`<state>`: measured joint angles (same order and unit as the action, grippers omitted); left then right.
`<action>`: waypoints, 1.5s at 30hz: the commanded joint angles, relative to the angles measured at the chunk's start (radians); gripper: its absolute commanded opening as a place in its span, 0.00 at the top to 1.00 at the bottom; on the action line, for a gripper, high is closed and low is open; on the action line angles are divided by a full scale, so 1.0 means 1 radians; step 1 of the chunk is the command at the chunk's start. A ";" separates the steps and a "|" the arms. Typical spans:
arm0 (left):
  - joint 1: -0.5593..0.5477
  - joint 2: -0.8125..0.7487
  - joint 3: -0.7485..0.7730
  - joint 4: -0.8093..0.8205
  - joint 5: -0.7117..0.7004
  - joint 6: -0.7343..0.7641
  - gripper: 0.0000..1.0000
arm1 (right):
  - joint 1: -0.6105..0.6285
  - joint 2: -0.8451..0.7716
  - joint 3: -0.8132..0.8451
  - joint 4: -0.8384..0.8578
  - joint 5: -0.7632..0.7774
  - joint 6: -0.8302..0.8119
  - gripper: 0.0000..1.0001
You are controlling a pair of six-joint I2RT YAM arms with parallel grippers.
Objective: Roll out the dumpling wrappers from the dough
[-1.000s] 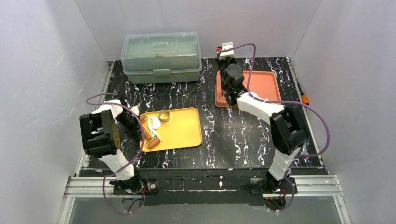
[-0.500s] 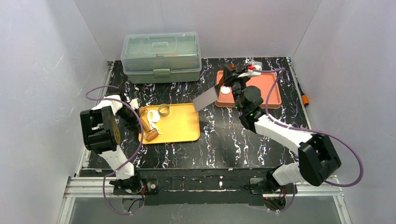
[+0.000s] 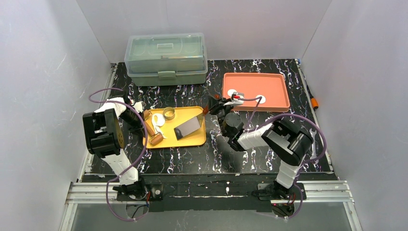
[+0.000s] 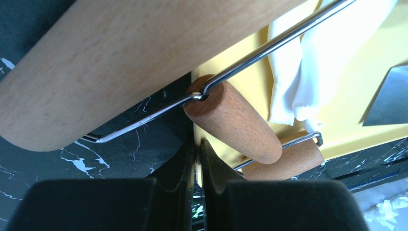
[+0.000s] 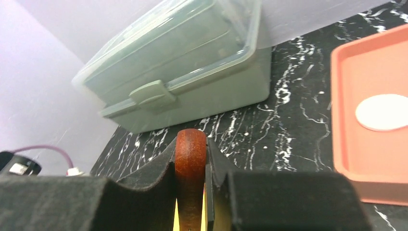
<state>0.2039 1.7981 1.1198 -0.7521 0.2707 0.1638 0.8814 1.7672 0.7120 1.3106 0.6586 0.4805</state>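
Observation:
The dough (image 3: 158, 127) is a ragged white sheet on the yellow tray (image 3: 192, 140), beside a wooden rolling pin (image 3: 150, 131) and a metal ring (image 3: 169, 114). Two round white wrappers (image 3: 232, 93) (image 3: 260, 98) lie on the orange tray (image 3: 274, 84). My left gripper (image 3: 143, 118) is shut on the yellow tray's left rim (image 4: 198, 134), with the rolling pin (image 4: 231, 122) and the dough (image 4: 308, 72) just ahead. My right gripper (image 3: 213, 108) is shut on the red-brown wooden handle (image 5: 190, 154) of a scraper. Its metal blade (image 3: 187, 127) rests on the yellow tray.
A lidded grey-green plastic box (image 3: 166, 58) stands at the back left; it also shows in the right wrist view (image 5: 183, 82). The orange tray (image 5: 351, 120) with two wrappers (image 5: 382, 111) lies to the right of my right gripper. An orange-tipped tool (image 3: 313, 102) lies off the mat's right edge.
My right arm has swung from the orange tray over to the yellow tray, carrying the scraper, and set its blade down there. Two wrappers now show on the orange tray. The left arm barely moved.

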 commanded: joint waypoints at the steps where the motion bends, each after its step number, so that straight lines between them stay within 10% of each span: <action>1: 0.002 0.002 0.003 0.050 0.007 0.029 1.00 | -0.009 0.035 -0.064 0.150 0.157 0.062 0.99; 5: 0.002 -0.002 0.005 0.047 0.003 0.038 1.00 | -0.009 0.011 -0.097 -0.086 0.097 0.228 0.97; 12: 0.003 -0.008 0.025 0.019 -0.001 0.065 1.00 | -0.009 -0.095 -0.082 -0.541 0.025 0.335 0.64; 19: 0.002 -0.059 0.053 -0.014 -0.008 0.079 0.84 | -0.022 -0.217 0.069 -0.918 0.050 0.229 0.02; 30: 0.002 -0.165 0.110 -0.092 -0.013 0.097 0.40 | -0.071 -0.469 0.288 -1.300 0.055 -0.232 0.01; 36: 0.002 -0.285 0.097 -0.077 0.055 0.068 0.19 | -0.378 -0.626 0.099 -1.306 -0.089 -0.306 0.02; 39: 0.003 -0.377 0.014 0.041 0.110 0.046 0.02 | -0.571 -0.672 -0.028 -1.250 -0.096 -0.263 0.02; 45: 0.002 -0.598 -0.295 0.512 0.118 -0.003 0.02 | -0.758 -0.673 -0.240 -0.993 -0.124 -0.241 0.02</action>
<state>0.2039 1.3209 0.9951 -0.5625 0.3607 0.2047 0.1585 1.1137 0.5682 0.0910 0.5694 0.2379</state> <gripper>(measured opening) 0.982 0.983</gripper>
